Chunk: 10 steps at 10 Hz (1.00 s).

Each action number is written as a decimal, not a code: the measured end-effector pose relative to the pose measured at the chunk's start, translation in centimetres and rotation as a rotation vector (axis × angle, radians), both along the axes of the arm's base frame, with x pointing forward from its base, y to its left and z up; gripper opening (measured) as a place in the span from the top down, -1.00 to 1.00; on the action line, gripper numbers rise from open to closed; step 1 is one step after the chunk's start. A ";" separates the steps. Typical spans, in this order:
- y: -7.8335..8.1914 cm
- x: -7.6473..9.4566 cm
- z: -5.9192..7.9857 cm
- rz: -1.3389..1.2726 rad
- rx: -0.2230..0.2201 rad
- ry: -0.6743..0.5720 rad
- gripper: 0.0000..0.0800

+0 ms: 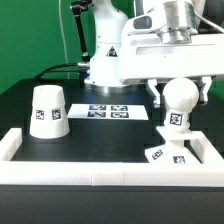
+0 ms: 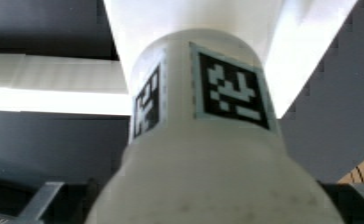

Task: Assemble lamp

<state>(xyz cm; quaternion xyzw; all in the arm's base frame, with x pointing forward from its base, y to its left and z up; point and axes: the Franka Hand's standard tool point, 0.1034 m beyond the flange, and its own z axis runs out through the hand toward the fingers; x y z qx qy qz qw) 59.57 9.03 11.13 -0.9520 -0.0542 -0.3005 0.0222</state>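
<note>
My gripper point(image 1: 178, 88) is shut on the ball-shaped white bulb point(image 1: 179, 98) and holds it upright, with its tagged stem point(image 1: 176, 121) pointing down. The stem end is just above or at the middle of the raised base's square top point(image 1: 164, 153), which lies at the exterior view's right near the rail corner; I cannot tell if they touch. The white cone shade point(image 1: 48, 111) stands apart at the exterior view's left. In the wrist view the bulb point(image 2: 205, 120) fills the picture with its tag facing the camera, and grey fingers point(image 2: 44, 198) show beside it.
The marker board point(image 1: 108, 111) lies flat on the black table behind the middle. A long white border rail point(image 1: 100, 168) runs along the front and up the right side point(image 1: 208, 150). The arm's white body point(image 1: 105, 50) stands at the back.
</note>
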 end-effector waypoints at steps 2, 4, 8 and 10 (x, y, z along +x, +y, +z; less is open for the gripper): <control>-0.3 -0.1 0.0 -0.005 -0.001 -0.023 -0.44; -0.4 0.0 0.0 -0.007 0.002 -0.005 -0.44; -0.6 -0.4 -0.2 -0.007 0.006 0.040 -0.75; -0.6 -0.5 1.1 -0.003 0.010 0.056 -0.75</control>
